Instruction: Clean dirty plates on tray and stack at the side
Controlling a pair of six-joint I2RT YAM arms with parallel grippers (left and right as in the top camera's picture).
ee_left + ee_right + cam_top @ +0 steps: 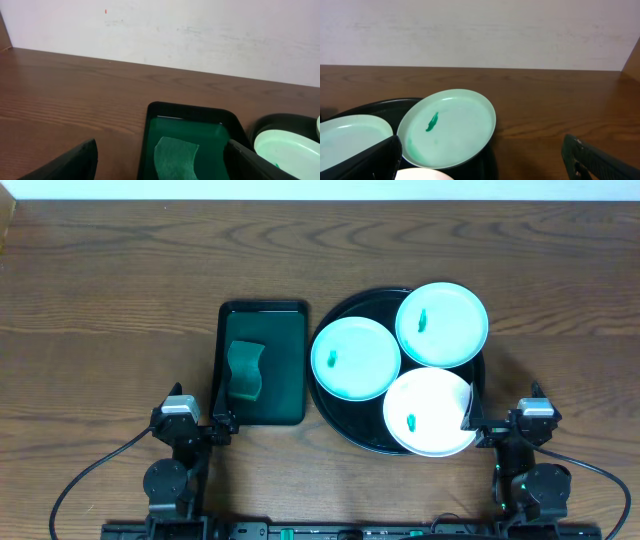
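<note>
Three pale mint plates lie on the round black tray (338,423): one at the left (355,358), one at the back right (441,324), and a whiter one at the front (430,412). Each carries a small green smear. My left gripper (192,421) stands open near the table's front edge, its right finger over the near corner of a dark green tray. My right gripper (508,421) is open too, its left finger by the front plate's rim. In the right wrist view the back plate (450,130) lies ahead of the open gripper (485,160), with nothing between the fingers.
A dark green rectangular tray (286,370) left of the black tray holds a green sponge (245,372). The left wrist view shows that sponge (175,157) ahead of the open left gripper (162,165). Bare wood table lies to the left, right and back.
</note>
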